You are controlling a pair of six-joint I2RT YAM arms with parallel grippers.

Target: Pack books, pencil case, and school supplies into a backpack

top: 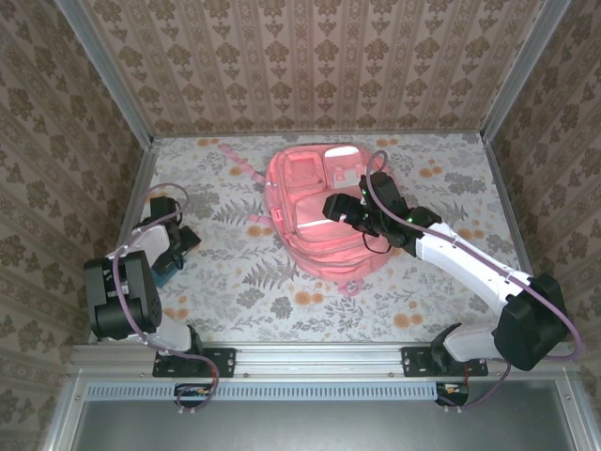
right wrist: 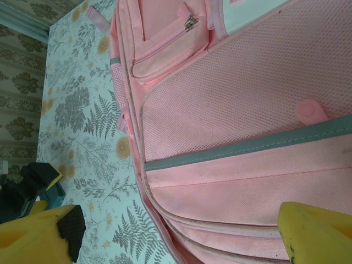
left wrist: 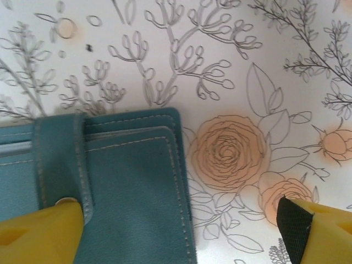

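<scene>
Looks like early going. Hovering over the pink backpack (top: 300, 221), flat in the upper middle of the top view, with right fingers (right wrist: 313, 236) spread wide, gripping nothing. Poised at lower left with left fingers (left wrist: 38, 236) released too, straddling the corner of a teal notebook out on the desk (top: 244, 282). Not yet packed, that one; impossible to judge what is already inside.
</scene>
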